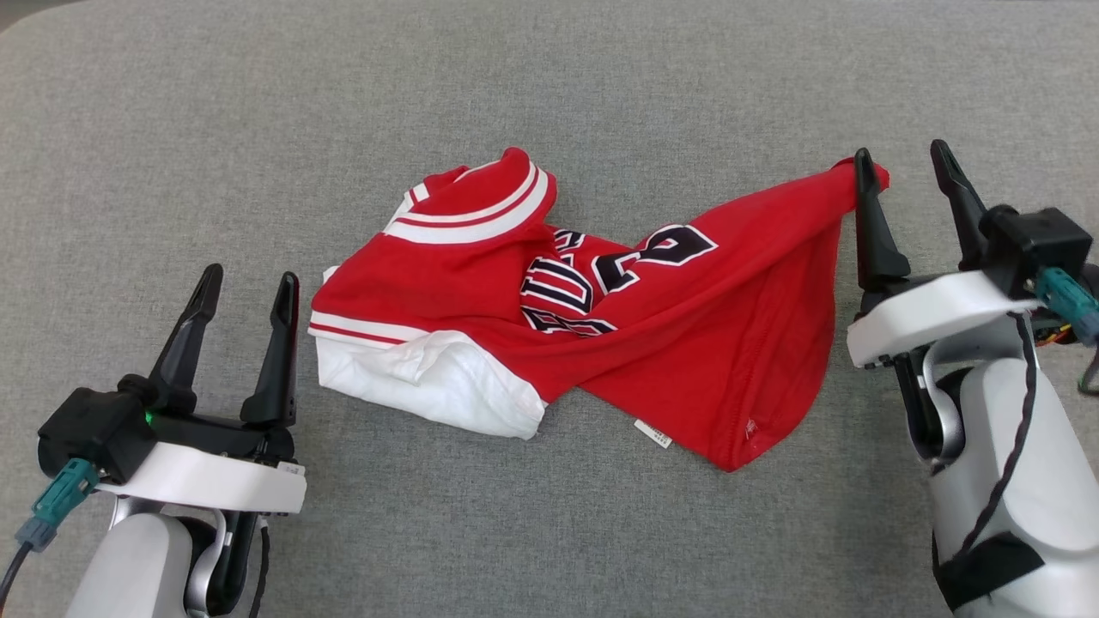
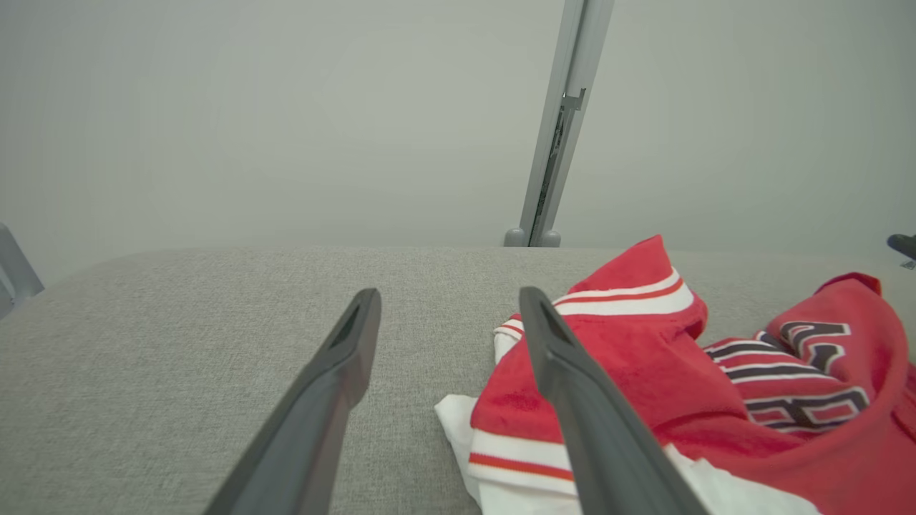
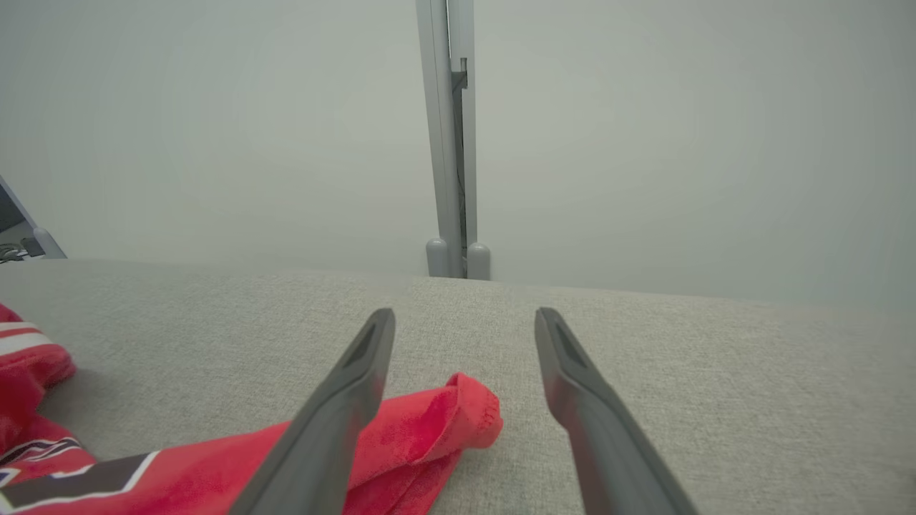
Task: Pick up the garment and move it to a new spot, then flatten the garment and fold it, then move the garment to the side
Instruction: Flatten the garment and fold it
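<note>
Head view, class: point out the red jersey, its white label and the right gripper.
red jersey (image 1: 730,343), head view, plain red panel right of the lettering.
white label (image 1: 654,433), head view, middle of the label.
right gripper (image 1: 900,154), head view, midway between its fingertips.

The crumpled jersey folds over itself, so its black lettering and number show only in pieces, and I cannot read either whole. The white label at its hem is too small to read. In the head view the jersey's far corner runs behind one finger of my right claw; whether cloth and finger touch I cannot tell. In the left wrist view a finger of my left claw covers part of the jersey, and the right and bottom edges cut it off. A dark shape at that right edge is too cropped to name. In the right wrist view the left and bottom edges crop the jersey.
</note>
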You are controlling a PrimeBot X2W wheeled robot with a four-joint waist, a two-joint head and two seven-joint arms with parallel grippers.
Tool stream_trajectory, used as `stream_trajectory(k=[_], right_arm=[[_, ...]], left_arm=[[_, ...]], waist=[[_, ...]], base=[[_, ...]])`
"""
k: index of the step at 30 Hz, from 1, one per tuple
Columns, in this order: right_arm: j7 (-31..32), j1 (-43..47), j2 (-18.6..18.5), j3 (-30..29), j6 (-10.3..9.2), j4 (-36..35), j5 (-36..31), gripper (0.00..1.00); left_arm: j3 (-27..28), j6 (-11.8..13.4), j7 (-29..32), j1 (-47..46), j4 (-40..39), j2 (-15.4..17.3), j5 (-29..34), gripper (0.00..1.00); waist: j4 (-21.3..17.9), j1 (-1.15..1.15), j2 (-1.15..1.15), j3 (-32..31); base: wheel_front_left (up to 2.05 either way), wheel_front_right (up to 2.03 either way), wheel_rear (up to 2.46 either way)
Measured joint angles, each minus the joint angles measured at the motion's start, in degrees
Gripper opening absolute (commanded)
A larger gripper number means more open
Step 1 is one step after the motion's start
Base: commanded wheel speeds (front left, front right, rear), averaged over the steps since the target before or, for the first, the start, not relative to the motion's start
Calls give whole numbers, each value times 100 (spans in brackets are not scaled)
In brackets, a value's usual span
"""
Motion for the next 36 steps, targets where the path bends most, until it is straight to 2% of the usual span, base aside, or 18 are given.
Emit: stream_trajectory(k=[7, 12, 16, 23, 36], right_arm=[[-505, 970, -1, -185, 0, -1330, -119, 100], [-330, 2109, 0, -191, 0, -2512, -30, 100], [-180, 2808, 1, -167, 0, -3018, 132, 100], [-74, 3495, 0, -134, 0, -3390, 382, 100], [8, 3559, 0, -154, 0, -3487, 422, 100]], left_arm=[[138, -5, 0, 135, 25, 9, 94, 100], [193, 44, 0, 310, 18, 32, 154, 100], [183, 71, 0, 419, 25, 60, 201, 100], [153, 156, 44, 654, 2, 96, 209, 100], [120, 221, 120, 706, -123, 137, 193, 100]], waist=[[-107, 0, 0, -214], [-205, 0, 0, -472], [-252, 0, 0, -640], [-323, 0, 0, -871], [-330, 0, 0, -867]], base=[[0, 0, 0], [0, 0, 0], [0, 0, 0], [0, 0, 0], [0, 0, 0]])
